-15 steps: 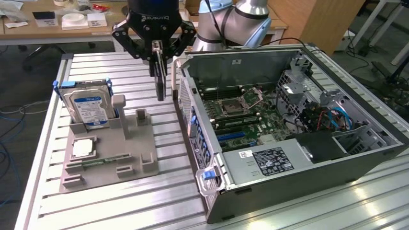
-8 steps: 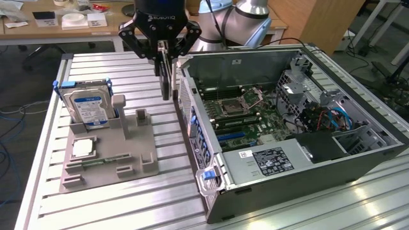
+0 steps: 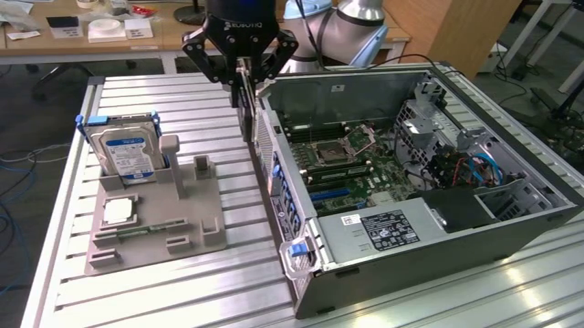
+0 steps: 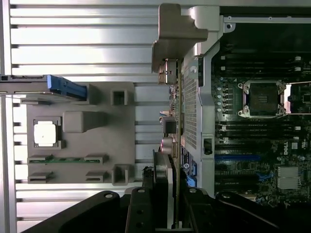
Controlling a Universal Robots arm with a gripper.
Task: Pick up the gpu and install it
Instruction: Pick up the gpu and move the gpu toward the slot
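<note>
We grip the gpu above the table

Our gripper (image 3: 242, 76) is clenched on the gpu (image 3: 246, 113), which hangs on edge just beside the open computer case (image 3: 411, 266), between it and the grey fixture (image 3: 196, 205) carrying the hard drive (image 3: 128, 154).

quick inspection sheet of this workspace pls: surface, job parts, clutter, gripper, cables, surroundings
surface: ribbed metal table, carrying a grey fixture and an open computer case
job's things: gpu hanging on edge just outside the case's perforated wall, not seated
clutter: hard drive upright in the fixture; square chip lying flat in it
grippers: gripper shut on the gpu's upper end
cables: blue cables inside the case; black cable behind it
surroundings: wooden desk with small boxes behind the table
</note>
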